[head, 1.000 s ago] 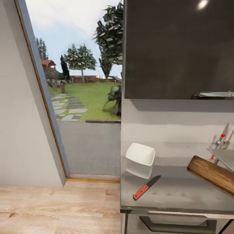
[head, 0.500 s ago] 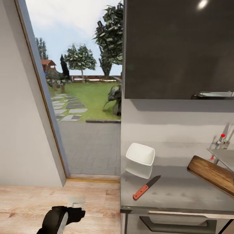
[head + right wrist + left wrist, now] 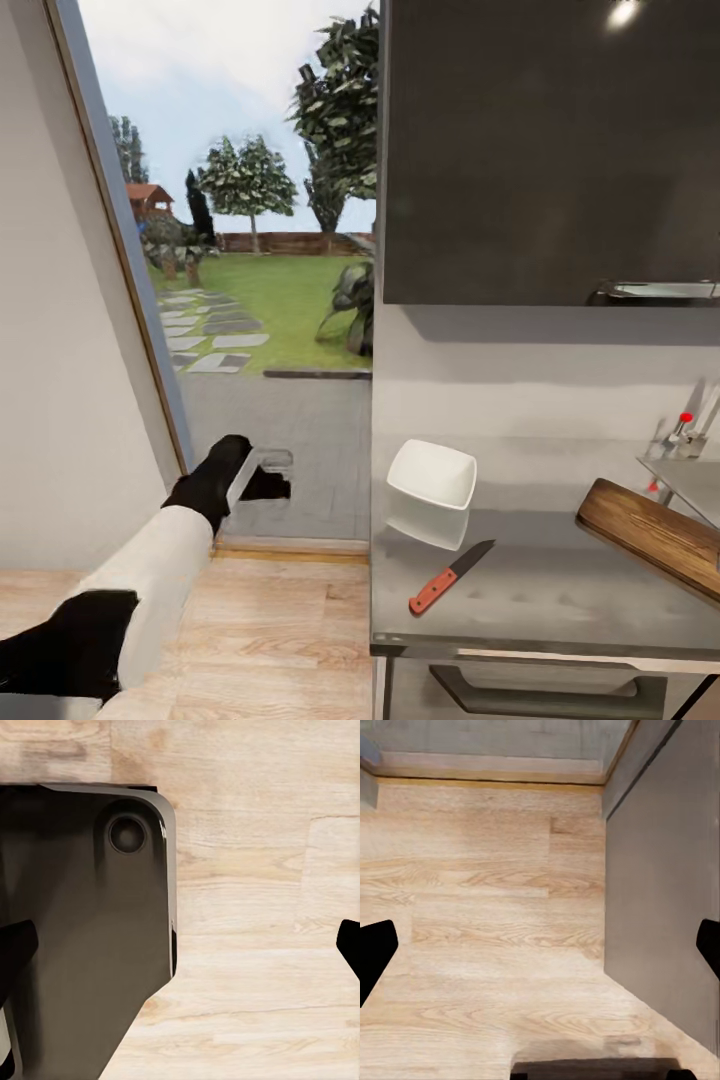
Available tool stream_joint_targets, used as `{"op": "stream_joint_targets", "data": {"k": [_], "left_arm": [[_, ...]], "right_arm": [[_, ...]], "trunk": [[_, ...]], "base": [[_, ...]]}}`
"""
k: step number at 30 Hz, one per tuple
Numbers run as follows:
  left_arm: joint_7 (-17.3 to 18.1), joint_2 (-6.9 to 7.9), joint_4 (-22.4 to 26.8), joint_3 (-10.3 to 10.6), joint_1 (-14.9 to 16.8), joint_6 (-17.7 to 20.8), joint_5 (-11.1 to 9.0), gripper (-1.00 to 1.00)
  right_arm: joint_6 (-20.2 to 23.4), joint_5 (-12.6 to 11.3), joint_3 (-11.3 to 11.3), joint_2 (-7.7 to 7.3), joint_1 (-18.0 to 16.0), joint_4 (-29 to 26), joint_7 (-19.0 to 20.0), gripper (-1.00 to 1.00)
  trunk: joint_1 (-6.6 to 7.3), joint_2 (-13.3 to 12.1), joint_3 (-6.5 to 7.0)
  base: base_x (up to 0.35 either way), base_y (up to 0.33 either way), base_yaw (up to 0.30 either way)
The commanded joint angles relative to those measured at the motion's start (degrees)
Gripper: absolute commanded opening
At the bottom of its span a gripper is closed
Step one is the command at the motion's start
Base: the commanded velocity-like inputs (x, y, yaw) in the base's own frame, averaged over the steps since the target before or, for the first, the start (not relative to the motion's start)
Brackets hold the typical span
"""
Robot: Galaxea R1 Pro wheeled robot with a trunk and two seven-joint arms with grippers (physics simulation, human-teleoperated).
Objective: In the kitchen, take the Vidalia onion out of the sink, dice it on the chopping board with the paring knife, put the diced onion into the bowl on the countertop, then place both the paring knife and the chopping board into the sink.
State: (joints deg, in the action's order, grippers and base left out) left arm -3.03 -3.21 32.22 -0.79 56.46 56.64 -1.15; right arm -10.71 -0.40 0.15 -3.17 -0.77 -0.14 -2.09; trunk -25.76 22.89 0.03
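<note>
We note left arm risen from lower left to mid-left; left gripper (image 3: pixel 262 473) spread, empty. Paring knife (image 3: pixel 449 577) lies right of it on countertop (image 3: pixel 560 590), handle nearest, axis diagonal. Right claw spread.

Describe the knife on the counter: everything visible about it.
The knife is small, with a red-orange handle showing two dark rivets and a short, dark, pointed blade. It lies flat on the glossy grey counter, set diagonally: handle end toward the front edge, tip pointing back and to the right, past the white bowl. It sits apart from the bowl and well to the left of the wooden board. Nothing touches it except the counter beneath.
</note>
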Motion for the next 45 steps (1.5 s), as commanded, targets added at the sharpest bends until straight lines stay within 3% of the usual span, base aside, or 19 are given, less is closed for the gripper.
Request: {"op": "stream_joint_targets", "data": {"k": [1, 4, 8, 17, 35, 45], "left_arm": [[-0.3, -0.46, -4.4, -0.1, 9.1, 0.2, -0.2, 1.00], [-0.3, -2.47, -5.6, -0.1, 11.4, 0.2, -0.2, 1.00], [-0.1, -4.68, -5.9, 0.0, 12.2, 0.7, -0.1, 1.00], [0.0, -4.80, -6.0, 0.2, 12.2, 0.8, -0.1, 1.00], [0.2, -4.85, -5.9, 0.2, 12.2, 0.9, -0.1, 1.00], [0.4, -4.71, -6.0, 0.2, 12.2, 0.7, -0.1, 1.00]], "right_arm": [[-0.2, 0.0, 0.0, 0.00, 0.0, 0.1, -0.1, 1.00], [-0.2, 0.0, 0.0, 0.00, 0.0, 0.1, -0.1, 1.00], [-0.2, 0.0, -0.1, 0.00, 0.0, 0.1, -0.1, 1.00], [-0.2, -0.1, -0.1, 0.00, 0.0, 0.0, -0.1, 1.00], [-0.2, -0.2, -0.2, 0.00, 0.0, 0.0, -0.1, 1.00], [-0.2, -0.2, -0.2, 0.00, 0.0, 0.0, -0.1, 1.00]], "trunk": [[-0.02, 0.0, -0.03], [-0.02, 0.0, -0.04], [-0.02, 0.0, -0.18], [-0.02, 0.0, -0.40], [-0.02, 0.0, -0.41], [-0.02, 0.0, -0.42]], "base": [[0.000, 0.000, 0.000], [0.000, 0.000, 0.000], [0.000, 0.000, 0.000], [0.000, 0.000, -0.015], [0.000, 0.000, -0.267], [0.000, 0.000, -0.049]]}}
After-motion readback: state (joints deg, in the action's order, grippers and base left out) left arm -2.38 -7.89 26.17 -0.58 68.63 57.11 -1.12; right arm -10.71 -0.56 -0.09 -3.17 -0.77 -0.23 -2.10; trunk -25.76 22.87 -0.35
